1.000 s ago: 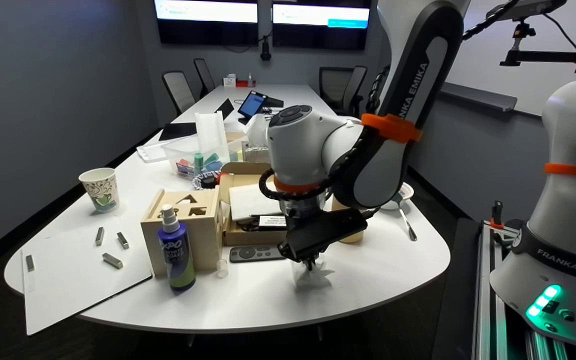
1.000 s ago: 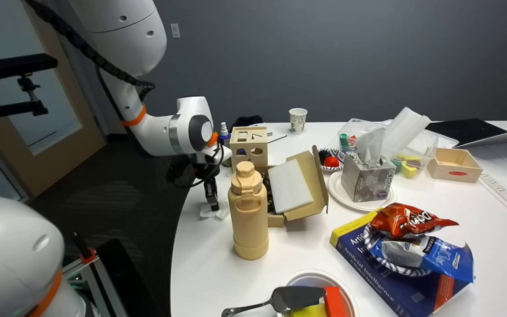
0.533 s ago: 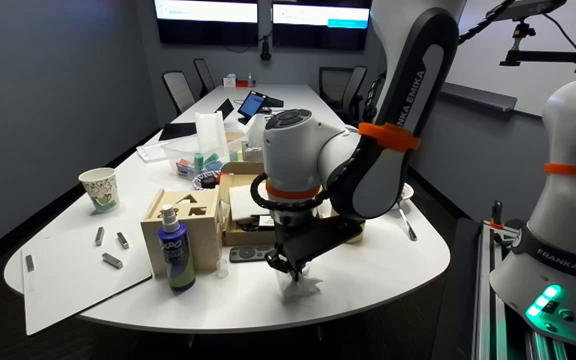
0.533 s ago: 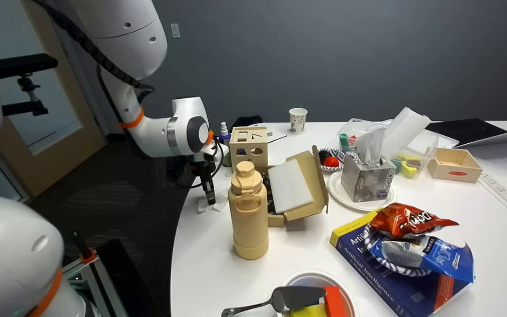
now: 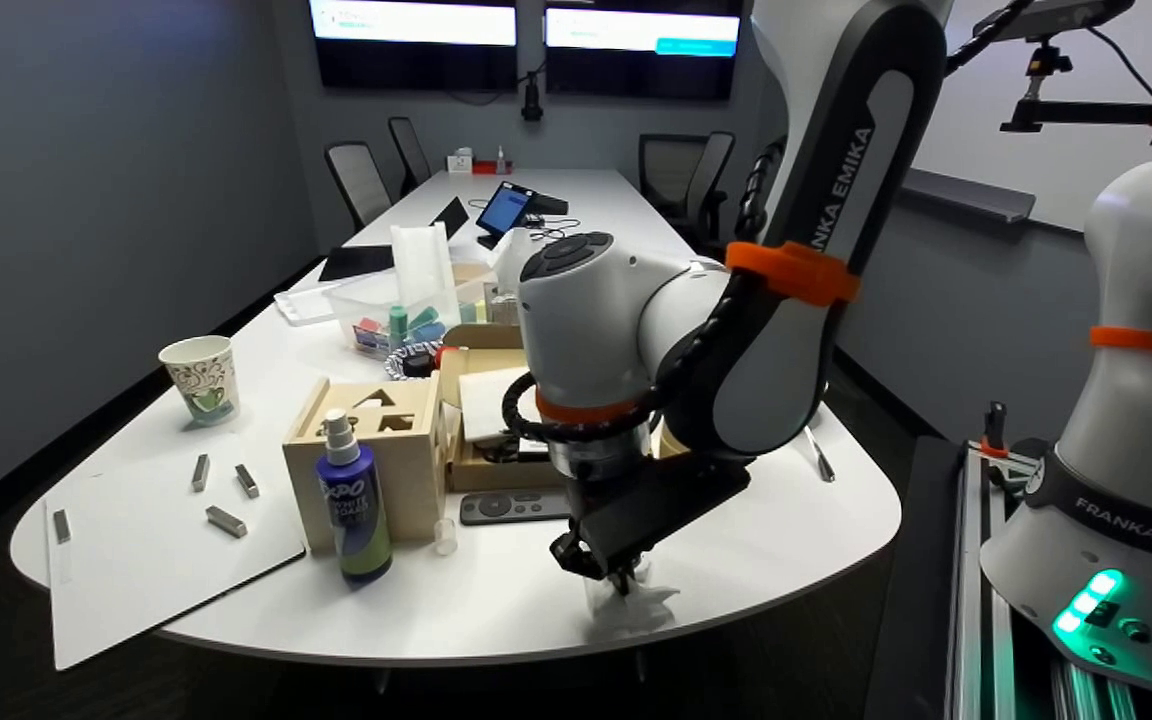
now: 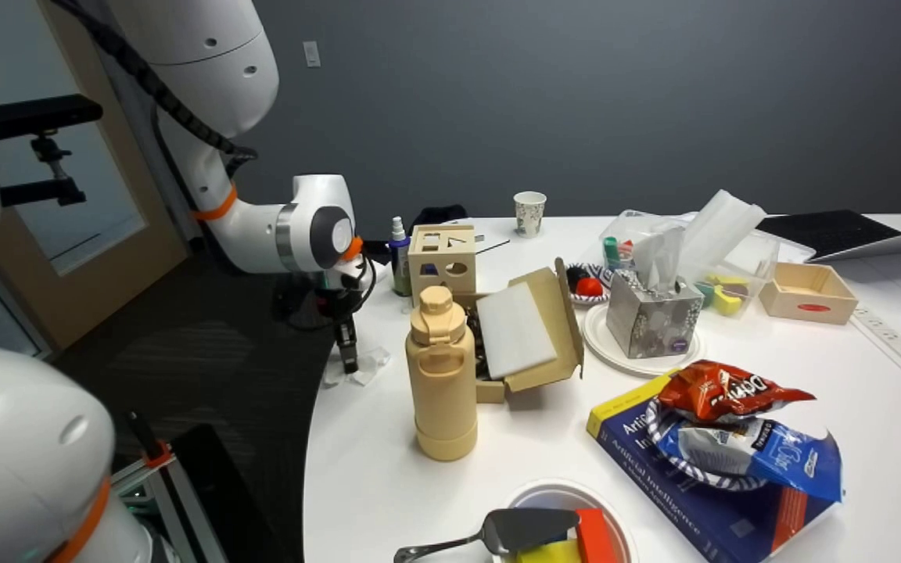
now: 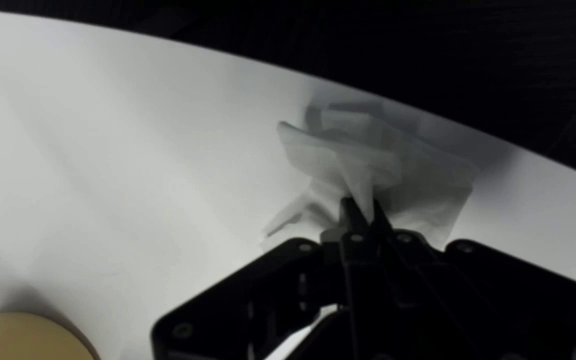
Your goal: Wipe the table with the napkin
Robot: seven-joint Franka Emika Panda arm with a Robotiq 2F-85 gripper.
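The white napkin [image 7: 418,175] is crumpled and pinched at its middle between my gripper's [image 7: 360,210] closed fingertips in the wrist view. Its loose folds spread around the fingers, close to the table's curved edge. In both exterior views the gripper [image 5: 623,582] [image 6: 349,366] points down at the rounded end of the white table [image 5: 476,615] [image 6: 364,446]. The napkin [image 5: 646,608] [image 6: 372,363] is at the tabletop there and seems to touch it. The part of the napkin inside the jaws is hidden.
A tan bottle [image 6: 441,391] stands near the gripper, also in the wrist view [image 7: 23,340]. A remote [image 5: 511,506], a wooden shape box [image 5: 366,470], a spray bottle [image 5: 354,510] and an open cardboard box [image 6: 529,336] stand around. The table edge [image 7: 248,59] is close.
In an exterior view the gripper and napkin first shift left, then right and nearer the table's rounded edge. The napkin stays pinched throughout. Other objects have not moved.
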